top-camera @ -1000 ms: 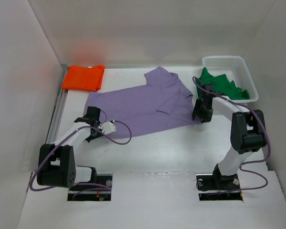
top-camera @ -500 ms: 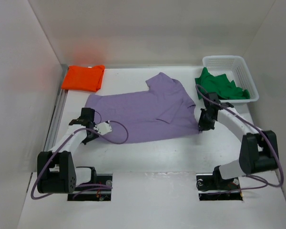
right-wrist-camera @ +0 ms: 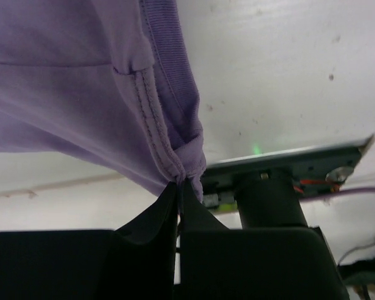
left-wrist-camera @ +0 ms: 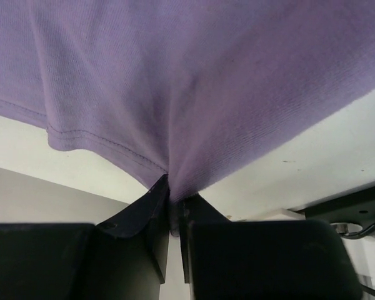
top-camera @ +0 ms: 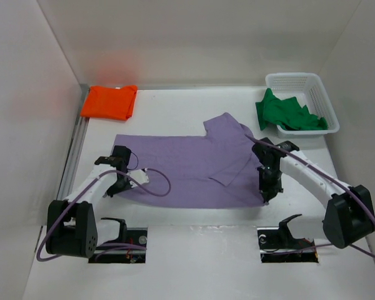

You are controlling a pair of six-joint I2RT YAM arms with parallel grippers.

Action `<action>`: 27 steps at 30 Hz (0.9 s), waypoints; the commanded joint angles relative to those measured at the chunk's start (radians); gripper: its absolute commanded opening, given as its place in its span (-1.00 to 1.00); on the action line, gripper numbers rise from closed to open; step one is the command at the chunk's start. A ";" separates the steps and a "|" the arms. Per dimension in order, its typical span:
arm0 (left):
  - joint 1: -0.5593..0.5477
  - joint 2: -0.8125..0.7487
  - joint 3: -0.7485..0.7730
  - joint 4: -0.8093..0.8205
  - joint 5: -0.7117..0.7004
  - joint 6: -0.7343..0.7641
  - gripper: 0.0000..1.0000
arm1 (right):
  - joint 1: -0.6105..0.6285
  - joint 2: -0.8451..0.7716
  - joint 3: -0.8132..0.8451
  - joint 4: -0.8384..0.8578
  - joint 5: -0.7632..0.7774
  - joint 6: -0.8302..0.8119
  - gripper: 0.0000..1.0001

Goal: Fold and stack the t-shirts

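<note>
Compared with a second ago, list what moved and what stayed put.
The right gripper closed on the lavender shirt at its right-hand edge. Together with the left gripper, already clamped on the left-hand edge, it dragged the shirt toward the near edge of the table. The orange shirt, green shirt and basket stayed where they were.

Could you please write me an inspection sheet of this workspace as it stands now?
Surface: white table, a few small specks.
Job's things: lavender t-shirt spread flat at centre; orange t-shirt folded at the far left corner; green t-shirt crumpled in the white lattice basket, hanging over its left side.
Clutter: the white lattice basket, far right; nothing else seen.
Grippers: left claw shut on the lavender t-shirt's near left edge; right claw shut on its near right edge.
Cables: purple cable loops over the shirt.
Surroundings: white walls; metal rail along the left.
</note>
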 commanded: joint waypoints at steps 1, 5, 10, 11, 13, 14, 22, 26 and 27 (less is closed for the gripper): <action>-0.025 -0.024 0.010 -0.042 -0.035 -0.028 -0.84 | 0.032 -0.009 0.042 -0.169 0.018 0.039 -0.94; -0.068 -0.011 -0.005 -0.075 -0.065 -0.054 -0.74 | 0.035 -0.045 0.029 -0.228 0.021 0.057 -0.78; -0.032 -0.013 0.005 -0.217 -0.093 -0.037 -0.04 | 0.038 -0.062 0.095 -0.264 0.021 0.033 -0.34; -0.003 -0.016 0.031 -0.233 -0.096 -0.030 -0.01 | 0.029 -0.062 0.126 -0.265 0.026 0.012 -0.26; 0.066 -0.018 0.123 -0.220 -0.105 -0.016 0.03 | 0.012 -0.046 0.221 -0.253 0.035 -0.027 -0.17; 0.102 -0.013 0.187 -0.208 -0.099 -0.013 0.05 | 0.003 -0.026 0.280 -0.240 0.038 -0.048 -0.17; 0.278 0.183 0.651 0.125 0.155 -0.285 0.19 | -0.005 0.298 0.733 0.136 0.081 -0.189 -0.18; 0.243 0.369 0.745 0.142 0.238 -0.448 0.18 | -0.029 0.538 0.948 0.329 0.070 -0.202 -0.28; 0.237 0.421 0.763 0.154 0.255 -0.482 0.17 | -0.037 0.603 1.012 0.351 0.064 -0.202 -0.29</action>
